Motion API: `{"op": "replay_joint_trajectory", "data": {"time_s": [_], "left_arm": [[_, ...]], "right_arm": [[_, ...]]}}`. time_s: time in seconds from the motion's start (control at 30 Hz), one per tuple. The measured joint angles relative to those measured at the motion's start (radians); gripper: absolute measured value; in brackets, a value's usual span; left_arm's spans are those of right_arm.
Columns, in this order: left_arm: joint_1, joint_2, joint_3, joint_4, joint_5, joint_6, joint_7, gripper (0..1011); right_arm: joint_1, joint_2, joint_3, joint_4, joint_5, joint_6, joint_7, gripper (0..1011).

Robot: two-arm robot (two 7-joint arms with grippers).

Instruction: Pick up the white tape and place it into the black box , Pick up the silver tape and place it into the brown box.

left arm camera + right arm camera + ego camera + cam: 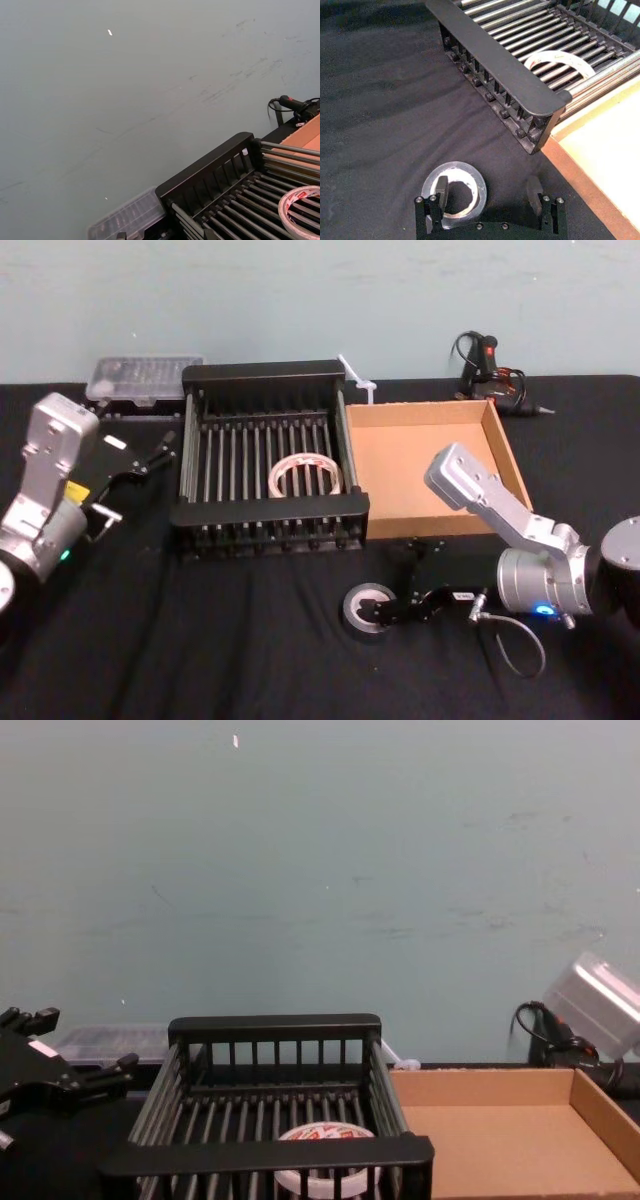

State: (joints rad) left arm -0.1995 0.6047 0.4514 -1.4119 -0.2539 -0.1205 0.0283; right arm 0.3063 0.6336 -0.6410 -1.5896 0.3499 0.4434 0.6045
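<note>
While the white tape (304,476) lies in the black box (268,523), the right hand (490,196) straddles the silver tape (454,194), fingers apart.

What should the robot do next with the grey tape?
Probably close the right gripper on the silver tape and lift. It is open, one finger inside the roll's hole, the other outside. The white tape already lies in the black box; the brown box waits.
</note>
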Motion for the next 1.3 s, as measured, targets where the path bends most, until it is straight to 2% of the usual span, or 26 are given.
{"op": "replay_joint_trajectory", "data": {"time_s": [0.67, 1.3], "left_arm": [[0.000, 0.000, 0.000, 0.000, 0.000, 0.000, 0.000, 1001], [0.000, 0.000, 0.000, 0.000, 0.000, 0.000, 0.000, 1001]], "right_arm": [[0.020, -0.012, -0.022, 0.035, -0.013, 0.004, 0.011, 1002], [0.022, -0.014, -0.026, 0.038, -0.014, 0.003, 0.015, 1002]]}}
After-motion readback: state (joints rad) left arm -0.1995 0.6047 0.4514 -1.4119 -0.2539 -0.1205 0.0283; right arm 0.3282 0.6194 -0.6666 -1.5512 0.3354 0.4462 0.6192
